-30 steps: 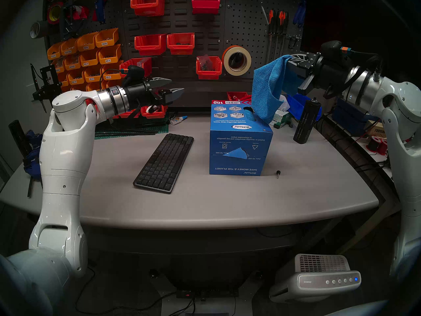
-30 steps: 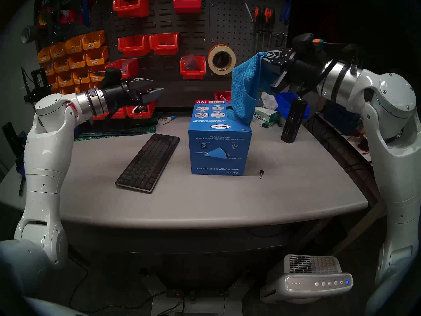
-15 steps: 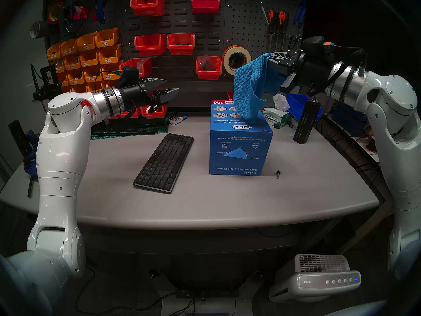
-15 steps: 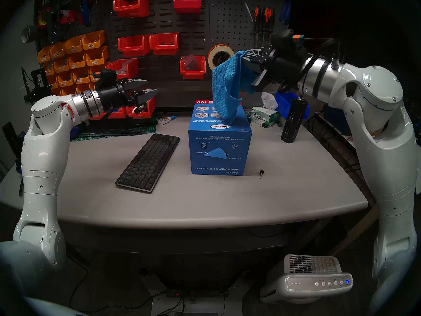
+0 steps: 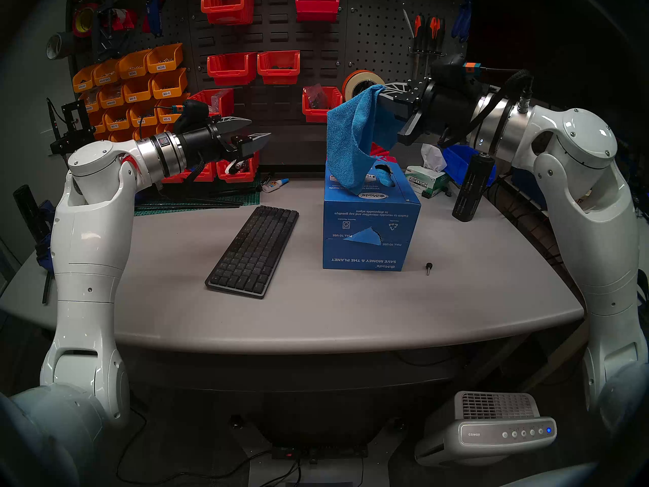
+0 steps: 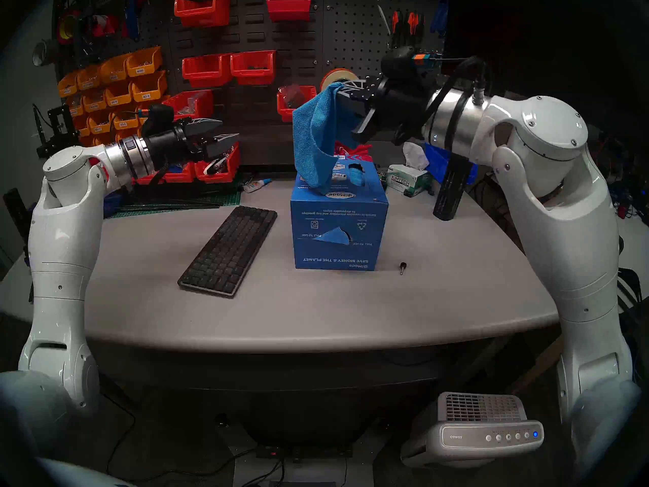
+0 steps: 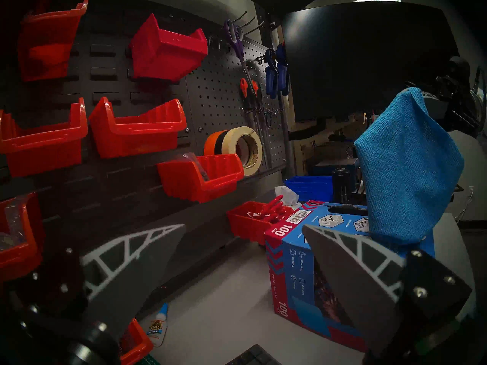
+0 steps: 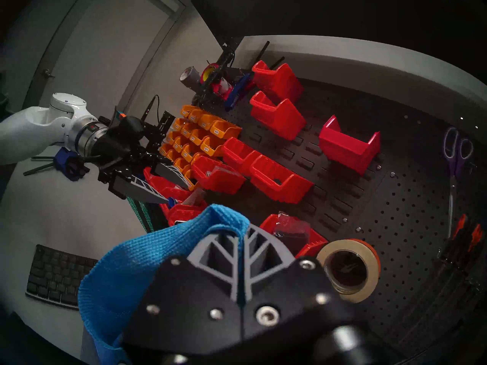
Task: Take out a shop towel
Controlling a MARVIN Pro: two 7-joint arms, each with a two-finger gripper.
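Note:
The shop towel (image 5: 346, 142) is a limp bright-blue cloth that hangs from my right gripper (image 5: 381, 89), which is shut on its upper edge. The towel's low corner dangles over the top left of the blue cardboard box (image 5: 368, 226). The right wrist view shows the fingers (image 8: 259, 247) pressed together with the towel (image 8: 131, 272) draped over them. More blue cloth (image 5: 382, 175) pokes from the box's top hole. My left gripper (image 5: 260, 128) is open and holds nothing, at about the same height to the left of the towel (image 7: 405, 167).
A dark keyboard (image 5: 254, 251) lies left of the box. A small black knob (image 5: 428, 267) sits by its right front corner. A Kimtech tissue box (image 5: 426, 182) and a black cylinder (image 5: 472, 191) stand at the back right. A pegboard with red bins (image 5: 231, 68) rises behind.
My right gripper has carried the towel leftward, from right of the box to over its top left. The left arm has drawn back slightly to the left, still open.

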